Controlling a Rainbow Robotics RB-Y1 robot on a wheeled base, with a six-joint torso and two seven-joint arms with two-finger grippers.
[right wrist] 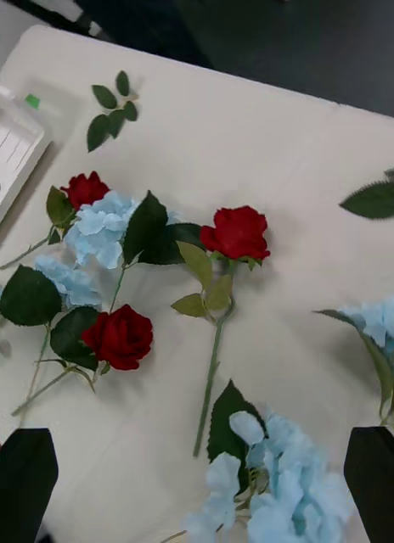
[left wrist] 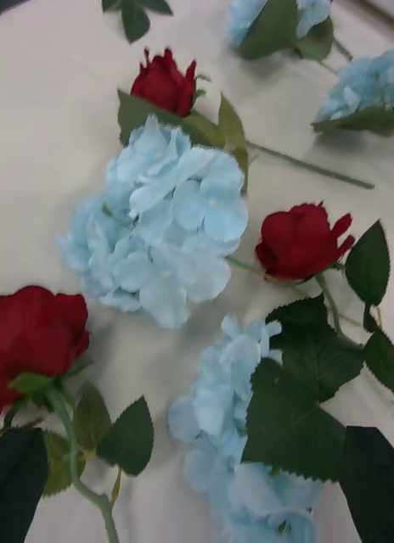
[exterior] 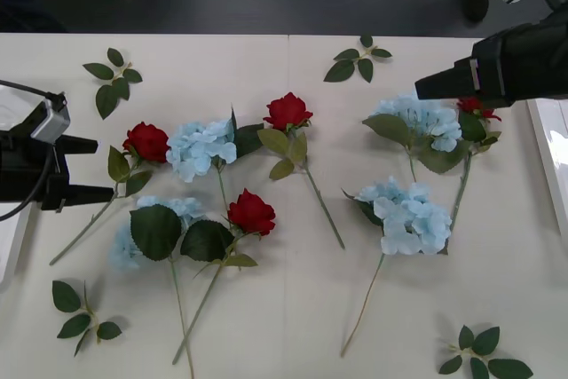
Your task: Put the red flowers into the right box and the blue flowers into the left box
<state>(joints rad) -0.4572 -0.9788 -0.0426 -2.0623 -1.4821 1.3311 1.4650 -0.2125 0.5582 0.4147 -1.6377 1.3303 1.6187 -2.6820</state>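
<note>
Flowers lie tangled mid-table, none boxed. Left gripper (exterior: 93,169) moves open and empty at the left edge beside a rose (exterior: 146,141); right gripper (exterior: 426,86), open and empty, hovers over a hydrangea (exterior: 424,119). Overlapping leaves could drag neighbours along.

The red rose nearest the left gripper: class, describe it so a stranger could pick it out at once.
Start at the left gripper at the table's left edge. The bloom closest to its fingertips is that red rose. Unlike the other roses, it sits directly left of a blue flower, farthest left of all.
</note>
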